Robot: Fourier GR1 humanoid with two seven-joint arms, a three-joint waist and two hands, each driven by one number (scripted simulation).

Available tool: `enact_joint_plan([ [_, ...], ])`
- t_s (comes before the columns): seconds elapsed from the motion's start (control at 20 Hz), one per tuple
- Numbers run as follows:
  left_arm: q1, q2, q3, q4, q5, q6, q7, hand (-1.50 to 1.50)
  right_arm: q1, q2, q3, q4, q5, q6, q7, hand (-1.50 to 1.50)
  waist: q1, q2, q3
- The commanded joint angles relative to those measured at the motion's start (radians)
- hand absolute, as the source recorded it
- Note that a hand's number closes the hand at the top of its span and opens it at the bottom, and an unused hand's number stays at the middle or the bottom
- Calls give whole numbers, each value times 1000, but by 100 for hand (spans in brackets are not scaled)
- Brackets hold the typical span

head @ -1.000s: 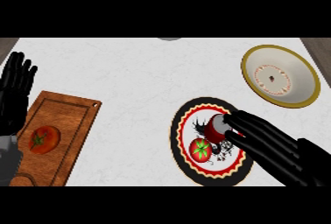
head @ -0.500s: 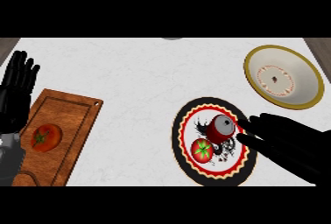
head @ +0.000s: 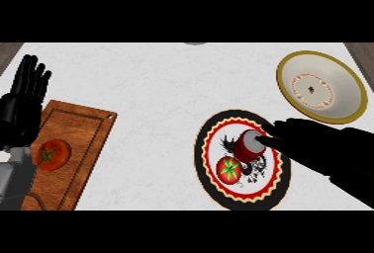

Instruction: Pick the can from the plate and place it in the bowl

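Observation:
A dark red can [head: 247, 145] with a grey top stands on the patterned plate [head: 241, 160] with its black and red rim, right of the counter's middle. My right hand [head: 314, 143] comes in from the right, its fingertips [head: 272, 140] touching the can's right side; whether its fingers curl round the can does not show. A red tomato [head: 229, 169] lies on the same plate, in front of the can. The cream bowl [head: 321, 91] with a yellow rim sits at the back right. My left hand [head: 22, 104] rests open at the left edge, fingers up.
A wooden cutting board [head: 66, 148] lies at the left with a second red tomato [head: 51, 154] on it. The white marbled counter [head: 146, 99] spreads between the board and the plate.
My right hand has drawn back slightly to the right and shifted up along the can's side. The can has stayed on the plate. The left hand has barely moved.

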Motion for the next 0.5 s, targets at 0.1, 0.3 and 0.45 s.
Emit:
enact_joint_plan([
  [0.1,10,15,48,-51,5,-35,43,0,76,129,45,12,172,27,-14,-150,-2,-1,1],
  [0.3,-5,1,54,-32,-16,-34,56,0,63,185,59,154,288,42,-133,-150,-2,0,1],
  [0.45,33,-23,47,-51,-20,-48,40,0,126,230,105,168,411,-19,-161,-150,-1,0,1],
])
